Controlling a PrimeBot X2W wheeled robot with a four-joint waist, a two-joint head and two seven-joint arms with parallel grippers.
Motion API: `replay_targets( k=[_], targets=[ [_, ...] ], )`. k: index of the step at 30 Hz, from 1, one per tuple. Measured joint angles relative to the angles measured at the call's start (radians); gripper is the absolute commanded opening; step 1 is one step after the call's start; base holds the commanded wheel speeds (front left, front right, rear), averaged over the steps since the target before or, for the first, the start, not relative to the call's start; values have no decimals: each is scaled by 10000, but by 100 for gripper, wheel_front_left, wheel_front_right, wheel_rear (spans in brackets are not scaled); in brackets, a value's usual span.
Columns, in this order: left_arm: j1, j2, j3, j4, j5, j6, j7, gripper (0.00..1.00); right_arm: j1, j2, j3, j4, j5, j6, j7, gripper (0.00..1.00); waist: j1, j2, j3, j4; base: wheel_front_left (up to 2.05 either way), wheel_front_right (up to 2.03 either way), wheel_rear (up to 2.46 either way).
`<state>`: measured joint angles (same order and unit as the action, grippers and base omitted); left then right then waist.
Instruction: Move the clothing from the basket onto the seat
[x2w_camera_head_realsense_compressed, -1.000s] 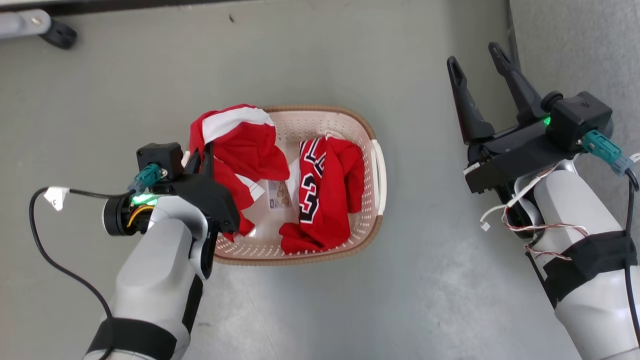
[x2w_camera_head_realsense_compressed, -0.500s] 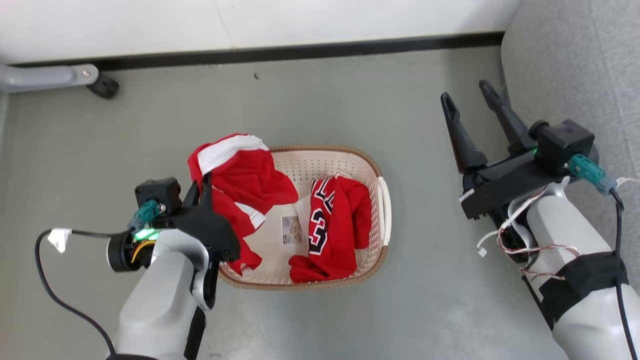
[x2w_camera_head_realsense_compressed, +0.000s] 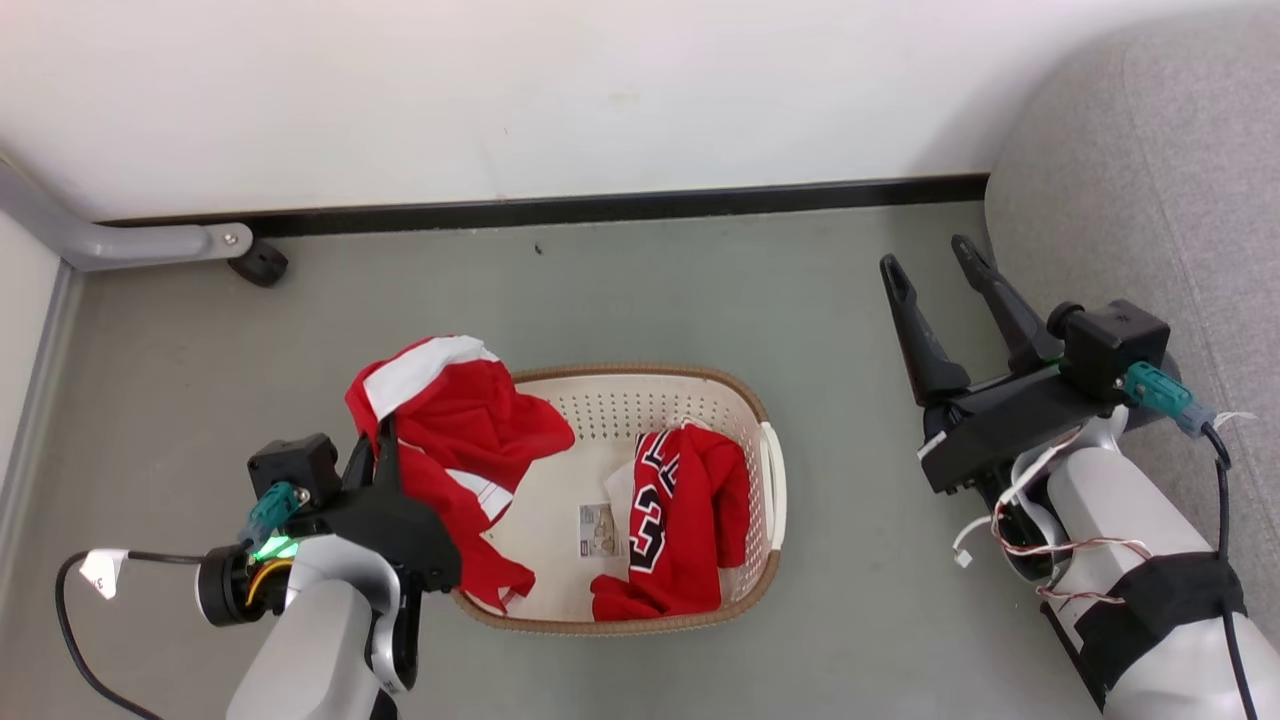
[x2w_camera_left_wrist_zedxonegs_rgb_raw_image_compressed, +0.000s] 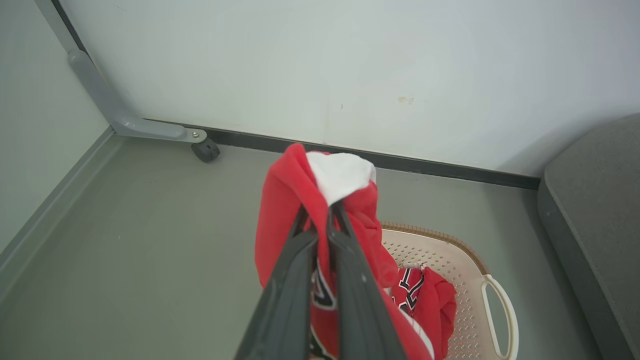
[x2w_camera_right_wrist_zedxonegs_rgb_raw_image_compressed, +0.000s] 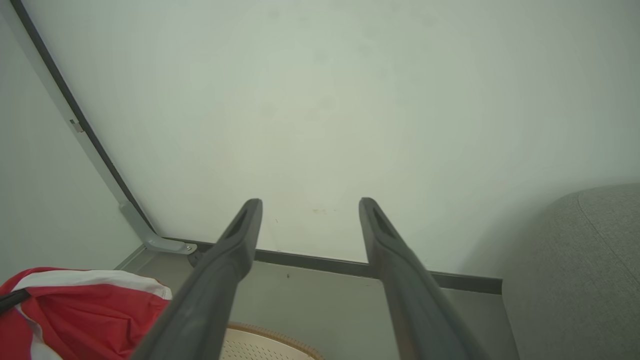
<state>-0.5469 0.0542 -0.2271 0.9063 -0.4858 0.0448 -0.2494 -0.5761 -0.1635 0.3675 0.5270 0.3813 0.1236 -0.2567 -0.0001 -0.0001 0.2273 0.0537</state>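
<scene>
Floor: grey, smooth (x2w_camera_head_realsense_compressed: 700, 290); white wall (x2w_camera_head_realsense_compressed: 600, 100) w/ black skirting (x2w_camera_head_realsense_compressed: 700, 200) along its far edge.
Seat: grey sofa (x2w_camera_head_realsense_compressed: 1150, 180) at floor's right edge; no red fabric on it yet.
Basket: (x2w_camera_head_realsense_compressed: 640, 372) on floor, well apart from seat; sticker (x2w_camera_head_realsense_compressed: 598, 528) bare on its bottom.
Raised garment: (x2w_camera_head_realsense_compressed: 470, 420) red w/ white band, hanging over basket's left rim; tail droops to near-left rim, can't tell if touching.
Left pincer: (x2w_camera_left_wrist_zedxonegs_rgb_raw_image_compressed: 317, 212) nearly closed, fingers clamped on a bunch of the raised garment.
Second garment: (x2w_camera_head_realsense_compressed: 690, 520) crumpled against basket's right wall, numerals showing.
Right pincer: (x2w_camera_head_realsense_compressed: 928, 258) wide, empty, above floor betw. basket & seat.
Handling: prob. light, limp, slick knit. Drapes & swings, no breakage risk. Could snag on rim or slip out of a thin pinch.
Grip spot: thick fold or trim band at top of the heap, not a single layer.
</scene>
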Motion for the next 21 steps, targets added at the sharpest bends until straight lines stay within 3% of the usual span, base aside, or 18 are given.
replay_targets(
  k=[12,21],
  targets=[
    [952,211,387,-1241,355,10,0,0,376,136,134,71,163,0,0,100,0,0,-758,83,0,0,0],
    [1231,255,514,-2972,788,-117,0,0,536,157,148,50,251,0,0,100,1,0,-983,45,0,0,0]
  ],
)
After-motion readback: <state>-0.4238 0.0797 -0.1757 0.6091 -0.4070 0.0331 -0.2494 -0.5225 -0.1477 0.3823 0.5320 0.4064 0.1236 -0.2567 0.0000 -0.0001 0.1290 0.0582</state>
